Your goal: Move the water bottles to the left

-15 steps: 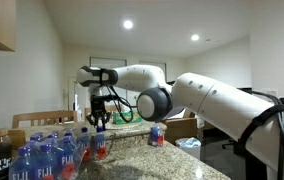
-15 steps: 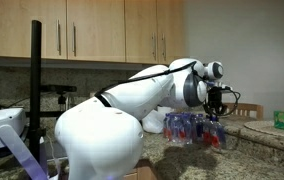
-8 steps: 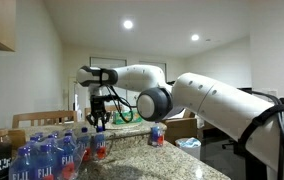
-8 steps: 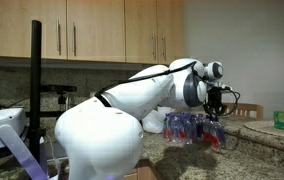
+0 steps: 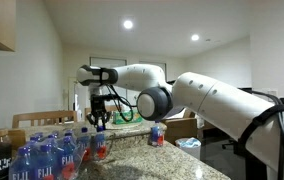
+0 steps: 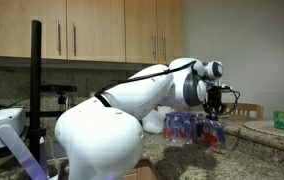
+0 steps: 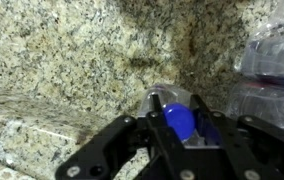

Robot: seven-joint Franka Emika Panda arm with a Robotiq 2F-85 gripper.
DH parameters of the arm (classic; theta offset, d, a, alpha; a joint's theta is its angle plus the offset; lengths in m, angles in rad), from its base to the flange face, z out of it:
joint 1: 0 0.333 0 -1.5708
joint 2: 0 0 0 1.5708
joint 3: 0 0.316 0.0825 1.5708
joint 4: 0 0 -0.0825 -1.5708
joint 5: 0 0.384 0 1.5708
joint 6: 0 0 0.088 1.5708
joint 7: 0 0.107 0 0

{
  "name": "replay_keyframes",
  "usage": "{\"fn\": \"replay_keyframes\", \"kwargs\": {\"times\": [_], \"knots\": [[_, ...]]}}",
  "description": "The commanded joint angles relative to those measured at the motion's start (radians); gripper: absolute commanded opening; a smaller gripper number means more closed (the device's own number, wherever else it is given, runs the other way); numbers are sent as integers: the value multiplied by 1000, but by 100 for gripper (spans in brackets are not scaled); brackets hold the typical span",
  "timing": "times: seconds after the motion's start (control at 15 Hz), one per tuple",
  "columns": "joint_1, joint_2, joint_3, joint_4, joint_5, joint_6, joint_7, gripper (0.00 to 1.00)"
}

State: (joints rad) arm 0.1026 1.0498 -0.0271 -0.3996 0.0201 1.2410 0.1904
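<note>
On granite counter (image 7: 62, 60), gripper (image 5: 100, 125) clamped on blue-capped water bottle (image 7: 179, 121), near FIJI pack (image 5: 40, 160).

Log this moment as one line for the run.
gripper: shut on water bottle | second water bottle: upright on counter, apart | FIJI pack: beside held bottle

Two small red-labelled water bottles (image 5: 157, 134) stood on the one bench (image 5: 167, 165) in an exterior view. One wrapped pack of FIJI bottles (image 5: 40, 160) stood there too; the bottles inside it could not be counted.
</note>
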Motion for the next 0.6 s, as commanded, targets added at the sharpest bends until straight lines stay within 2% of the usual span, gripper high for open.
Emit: {"fn": "replay_keyframes", "kwargs": {"times": [0.0, 0.53], "knots": [[-3, -59, 5, -71, 3, -36, -24, 9], [-1, -61, 1, -64, 2, -69, -4, 9]]}}
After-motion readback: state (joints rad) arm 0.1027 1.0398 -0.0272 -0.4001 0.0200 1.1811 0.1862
